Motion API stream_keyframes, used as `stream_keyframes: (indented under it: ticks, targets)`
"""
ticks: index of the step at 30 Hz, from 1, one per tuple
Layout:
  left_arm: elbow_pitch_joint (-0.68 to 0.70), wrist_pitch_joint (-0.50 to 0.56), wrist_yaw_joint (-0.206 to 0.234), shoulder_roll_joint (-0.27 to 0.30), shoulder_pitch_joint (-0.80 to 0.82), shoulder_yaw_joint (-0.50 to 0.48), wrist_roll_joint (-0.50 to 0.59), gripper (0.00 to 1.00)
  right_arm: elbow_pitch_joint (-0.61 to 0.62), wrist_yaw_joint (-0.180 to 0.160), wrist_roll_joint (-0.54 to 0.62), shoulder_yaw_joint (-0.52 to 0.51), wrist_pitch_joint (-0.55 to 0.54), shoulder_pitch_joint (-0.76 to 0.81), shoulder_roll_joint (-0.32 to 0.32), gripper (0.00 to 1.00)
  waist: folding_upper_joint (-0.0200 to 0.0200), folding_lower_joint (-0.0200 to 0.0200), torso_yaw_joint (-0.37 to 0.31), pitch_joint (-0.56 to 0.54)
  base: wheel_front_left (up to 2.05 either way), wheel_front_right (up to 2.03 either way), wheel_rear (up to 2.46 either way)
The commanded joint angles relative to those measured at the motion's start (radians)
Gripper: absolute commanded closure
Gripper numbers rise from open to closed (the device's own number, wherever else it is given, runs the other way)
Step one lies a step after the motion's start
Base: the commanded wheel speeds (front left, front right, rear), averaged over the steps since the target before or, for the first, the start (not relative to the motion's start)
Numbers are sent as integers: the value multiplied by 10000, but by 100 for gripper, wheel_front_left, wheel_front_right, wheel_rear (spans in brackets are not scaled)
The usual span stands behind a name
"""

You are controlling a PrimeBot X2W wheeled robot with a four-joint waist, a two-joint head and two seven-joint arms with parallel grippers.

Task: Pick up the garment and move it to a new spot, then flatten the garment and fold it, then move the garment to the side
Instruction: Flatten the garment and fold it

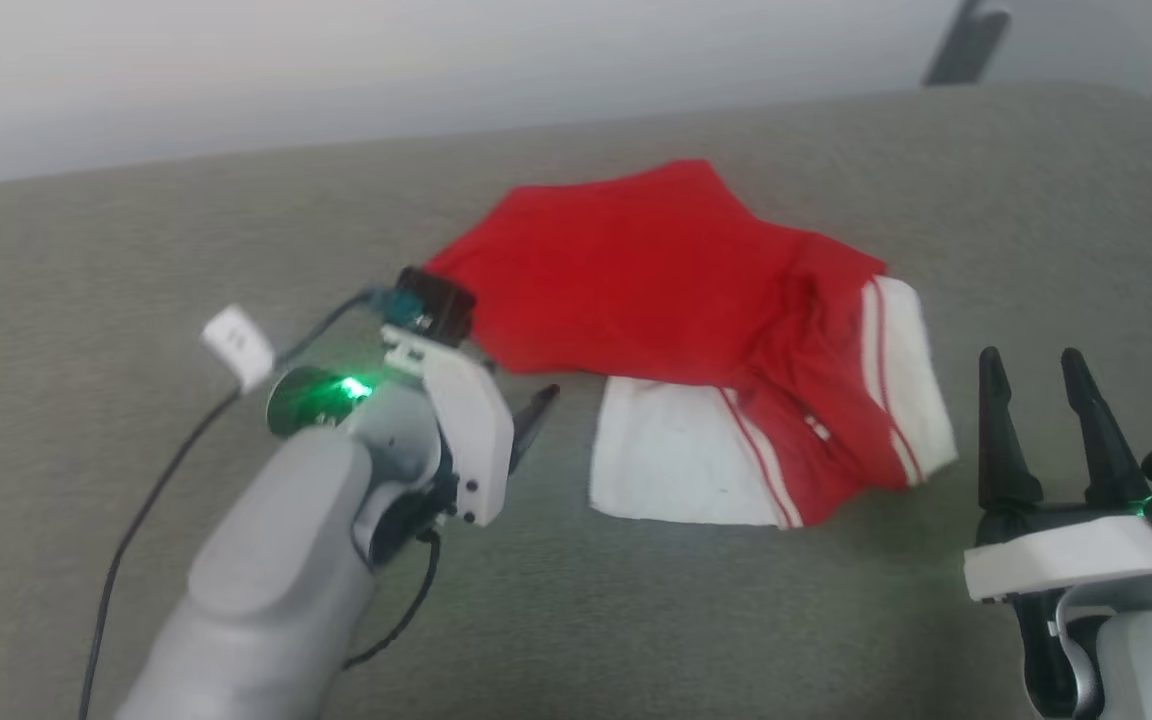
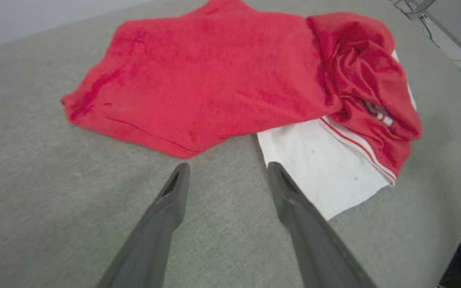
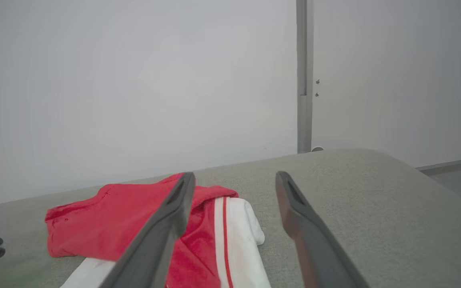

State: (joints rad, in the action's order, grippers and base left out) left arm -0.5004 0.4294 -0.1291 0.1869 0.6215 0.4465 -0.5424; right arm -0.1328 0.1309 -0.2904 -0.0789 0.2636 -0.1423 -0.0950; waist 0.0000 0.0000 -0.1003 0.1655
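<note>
While the garment [image 1: 636, 290] lay crumpled on the grey padded surface [image 1: 136, 250], neither gripper held it. The red body was spread toward the far left of the head view. One white sleeve [image 1: 676, 455] lay flat at the near edge. The right end was bunched into folds, with red-and-white striped trim [image 1: 886, 380] showing beside a second white patch.

Left gripper [image 2: 228, 170]: fingers spread apart, nothing between them. In the left wrist view the tips pointed at the gap between the red near edge and the white sleeve. The right-hand finger [image 2: 294, 208] sat just beside the sleeve's edge, and the head view showed bare surface between them. A green light [image 1: 351, 388] glowed on the wrist. A dark cable [image 1: 136, 520] carrying a white tag [image 1: 236, 345] trailed off to the left.

Right gripper [image 1: 1030, 360]: fingers likewise parted and empty, pointing up the head view. It stood to the right of the garment, nearer the robot and clear of the cloth. The right wrist view looked low across the surface, with the garment left of centre before a pale wall [image 3: 134, 80] and a grey upright post [image 3: 304, 80].
</note>
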Motion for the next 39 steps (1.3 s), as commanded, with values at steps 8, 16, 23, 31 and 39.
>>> stream_keyframes:
  ticks: [8, 16, 23, 31, 39]
  targets:
    - [-935, 2803, 56, 275, 813, 567, -839, 0, -57, -3, -191, -25, 11, -376, 304, 0, 0, 0, -1392, 880, 0, 0, 0]
    - [-1619, 3318, -6, -241, 490, 642, -1658, 0, -32, -3, -263, -66, 11, -597, 420, 0, 0, 0, -1960, 1239, 0, 0, 0]
    - [-1611, 3505, -38, -499, 492, 944, -2417, 100, -15, -3, -192, -44, 11, -732, 447, 0, 0, 0, -1890, 1359, 0, 0, 0]
    - [-1401, 2285, 6, 204, 733, 788, -2979, 100, -18, -3, -64, -107, 11, -593, 434, 0, 0, 0, -1145, 1023, 0, 0, 0]
    - [-937, 1285, 8, 1609, 69, 248, -3332, 100, -86, -3, 44, -119, 11, -257, 228, 0, 0, 0, -145, 487, 0, 0, 0]
